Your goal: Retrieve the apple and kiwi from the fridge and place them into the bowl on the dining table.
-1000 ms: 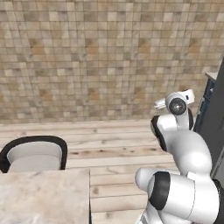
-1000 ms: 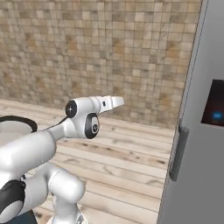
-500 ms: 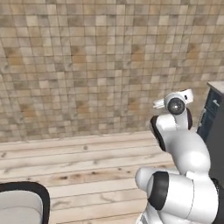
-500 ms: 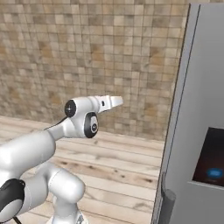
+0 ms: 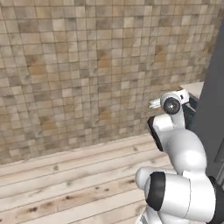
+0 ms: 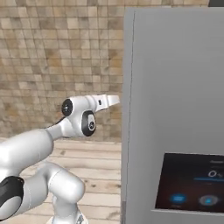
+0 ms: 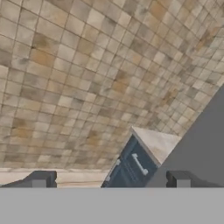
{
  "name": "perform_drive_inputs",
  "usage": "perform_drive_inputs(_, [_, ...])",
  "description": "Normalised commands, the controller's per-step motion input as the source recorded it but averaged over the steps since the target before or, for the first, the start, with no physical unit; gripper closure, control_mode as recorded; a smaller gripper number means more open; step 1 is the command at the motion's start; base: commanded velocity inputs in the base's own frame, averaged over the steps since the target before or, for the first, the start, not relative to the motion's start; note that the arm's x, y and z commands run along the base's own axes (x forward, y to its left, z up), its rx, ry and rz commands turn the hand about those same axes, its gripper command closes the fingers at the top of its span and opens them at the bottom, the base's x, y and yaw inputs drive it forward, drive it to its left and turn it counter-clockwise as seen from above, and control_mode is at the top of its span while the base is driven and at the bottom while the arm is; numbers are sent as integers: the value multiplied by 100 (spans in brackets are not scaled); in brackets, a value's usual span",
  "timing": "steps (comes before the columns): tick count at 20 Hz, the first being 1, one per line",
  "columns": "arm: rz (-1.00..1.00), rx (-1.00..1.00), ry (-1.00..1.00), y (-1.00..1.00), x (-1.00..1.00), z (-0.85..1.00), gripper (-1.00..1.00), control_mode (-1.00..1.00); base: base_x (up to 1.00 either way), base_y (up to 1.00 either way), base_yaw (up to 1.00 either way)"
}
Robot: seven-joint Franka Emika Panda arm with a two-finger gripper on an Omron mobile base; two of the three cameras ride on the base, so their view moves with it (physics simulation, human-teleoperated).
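Between the two dark fingertips of the gripper (image 7: 109, 179) the gap is wide, and nothing is held in it. From the hand camera, the fingertips rise at the bottom, one at each side. Beyond them are the tiled wall (image 7: 87, 65), a blue cabinet (image 7: 131, 168) with a pale countertop (image 7: 157, 142), and the grey side of the fridge (image 7: 205, 140).

Seen from the right base camera, the white arm (image 6: 83, 118) reaches forward at mid height, just beside the left edge of the fridge (image 6: 175, 87). The fridge doors are open, and its black dispenser panel (image 6: 192, 181) is low on the right. The floor (image 5: 65, 183) is of light wooden planks.
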Motion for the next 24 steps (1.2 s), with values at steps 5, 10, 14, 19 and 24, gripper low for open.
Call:
perform_drive_inputs(5, [0, 0, 0, 0, 0, 0, -100, 100, 28, -26, -51])
perform_drive_inputs(10, [0, 0, 0, 0, 0, 0, -100, 100, 1, -1, -56])
perform_drive_inputs(14, [0, 0, 0, 0, 0, 0, -100, 100, 0, 21, -61])
perform_drive_inputs(19, [0, 0, 0, 0, 0, 0, -100, 100, 0, 44, -65])
perform_drive_inputs(24, [0, 0, 0, 0, 0, 0, -100, 100, 0, 63, -64])
